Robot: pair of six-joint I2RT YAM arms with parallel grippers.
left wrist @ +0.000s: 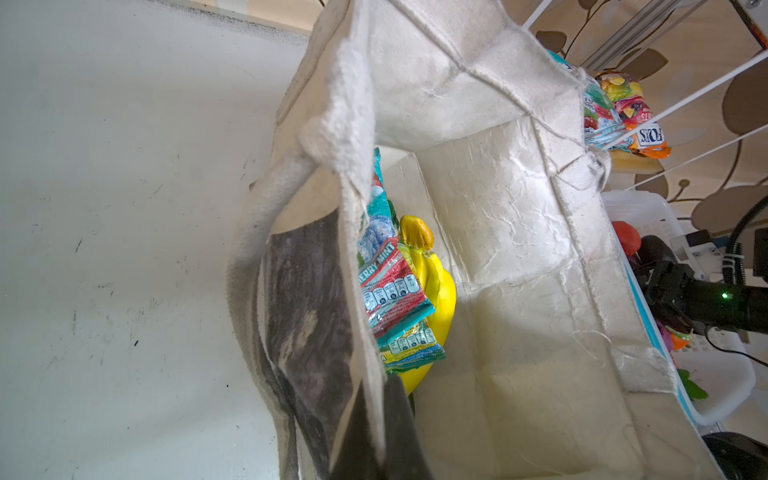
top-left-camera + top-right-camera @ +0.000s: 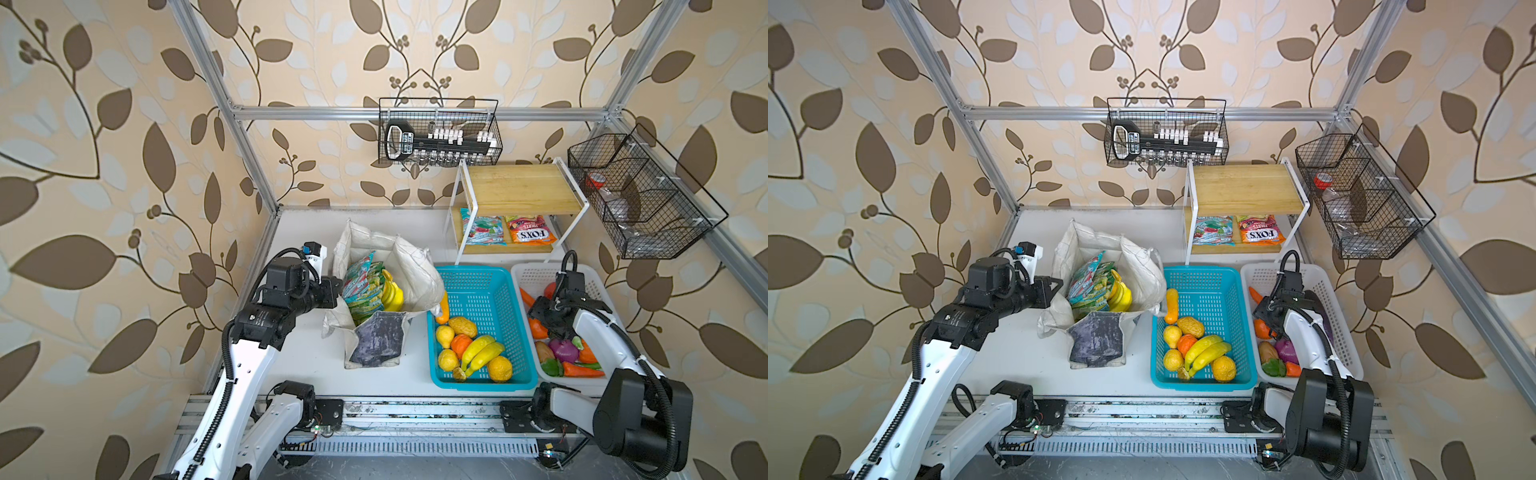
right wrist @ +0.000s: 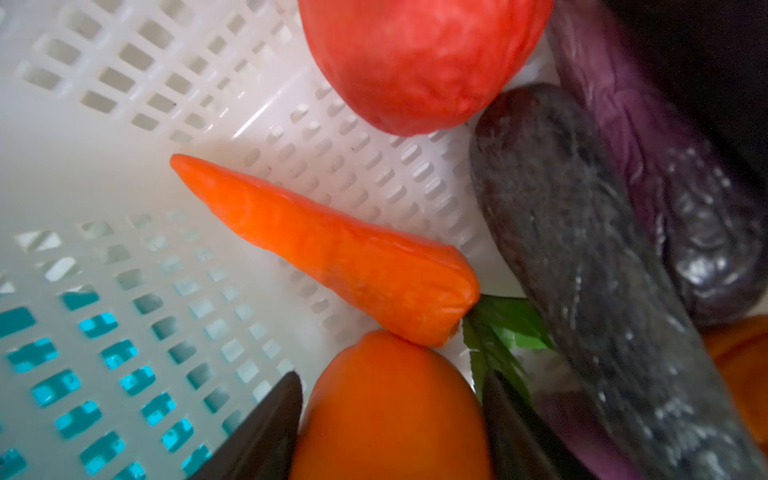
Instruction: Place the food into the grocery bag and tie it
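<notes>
Bright even light, soft shadows, edges bowed, wrist close-ups blurred

White arm links (image 2: pixel 249 370), black joints (image 2: pixel 266 320), ribbed black cables (image 2: pixel 227 353)

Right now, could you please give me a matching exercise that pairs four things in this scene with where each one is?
Things:
1. FOX'S packet
2. purple onion
3. yellow pear
4. left claw

Places:
A. in the turquoise basket
B. shut on the rim of the grocery bag
C. in the white basket
D. on the lower shelf of the wooden rack

Pairs: 1-D, 2-C, 3-A, 4-B.
</notes>
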